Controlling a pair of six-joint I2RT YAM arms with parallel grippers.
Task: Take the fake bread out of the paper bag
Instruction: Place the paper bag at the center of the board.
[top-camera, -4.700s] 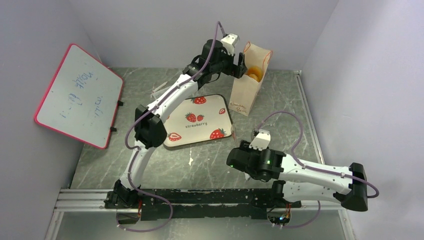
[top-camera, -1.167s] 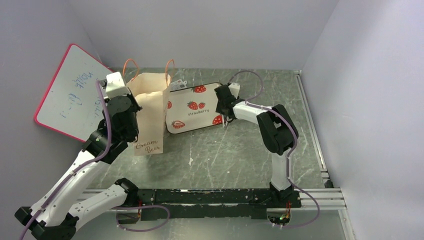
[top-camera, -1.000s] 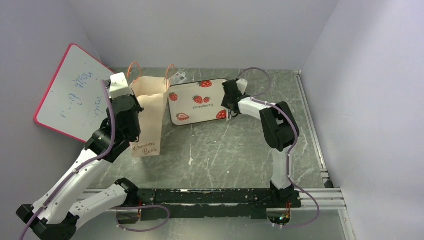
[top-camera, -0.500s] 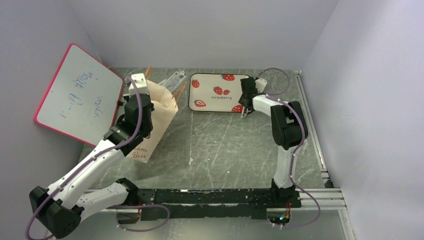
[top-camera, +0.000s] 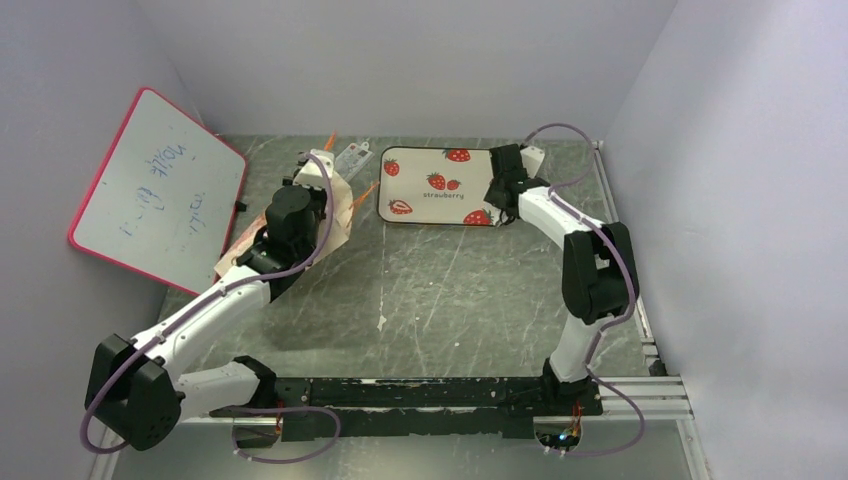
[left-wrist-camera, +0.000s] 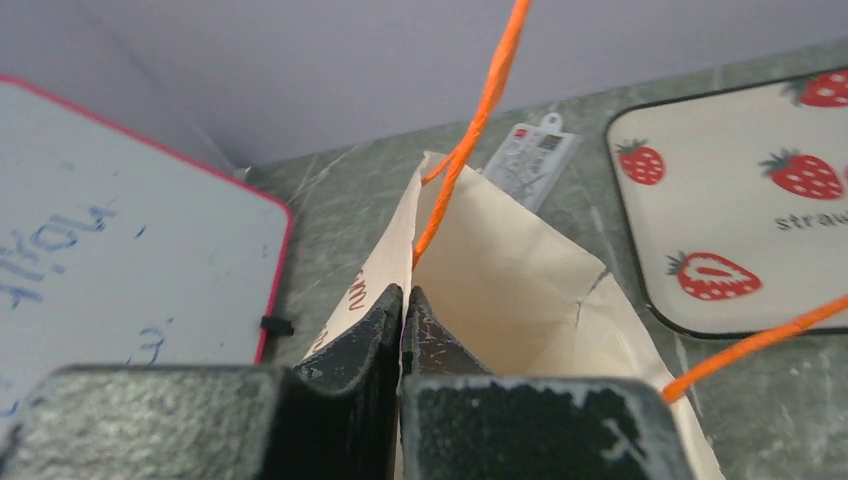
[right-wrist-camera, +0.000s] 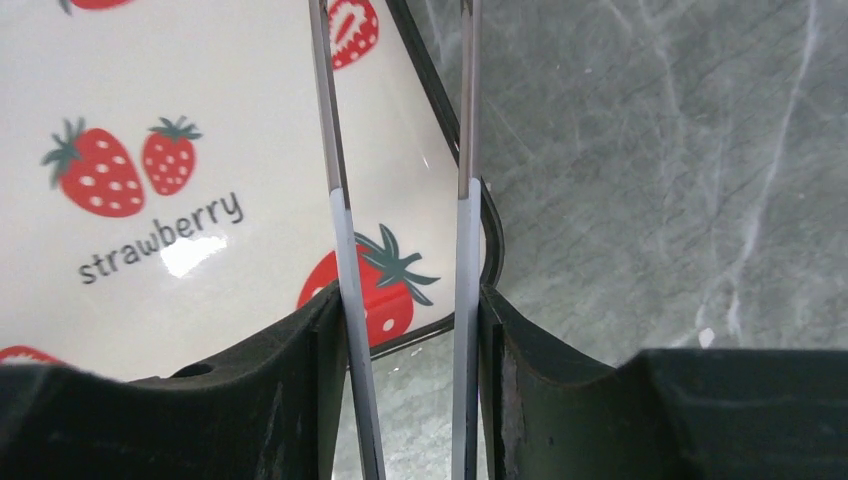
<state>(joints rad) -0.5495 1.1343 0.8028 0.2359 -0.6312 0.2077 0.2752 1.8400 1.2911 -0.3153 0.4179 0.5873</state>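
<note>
Left pincer (left-wrist-camera: 402, 295): clenched on the top edge of the paper bag (left-wrist-camera: 500, 260). One paper wall is pinched flat between the two black fingers (left-wrist-camera: 350, 340).
Paper bag: leaning over, with its mouth opening just ahead of the left fingertips. Only bare cream paper shows inside.
Fake bread: cannot be made out in any view.
Handles: one orange loop (left-wrist-camera: 475, 120) rises from the pinched wall straight up past the fingertips. The other crosses low, to the right of them.
Left of the left pincer: a red-rimmed whiteboard (left-wrist-camera: 100, 250) close beside the bag, which closes off that side.
Ahead of the left pincer: a small clear packet (left-wrist-camera: 530, 155) lying just beyond the bag's rim, with the back wall (top-camera: 400, 60) behind it.
Right of the left pincer: the strawberry tray (right-wrist-camera: 230, 100), near the bag but apart from it.
Right pincer (right-wrist-camera: 402, 200): part-closed, fingers a narrow gap apart, two thin silver rods between them. It stands over the tray's near right corner. Whether the tips touch the tray cannot be told.
Right of the right pincer: bare marbled table (right-wrist-camera: 650, 150).
Near side of both pincers: open table back toward the arm bases.
</note>
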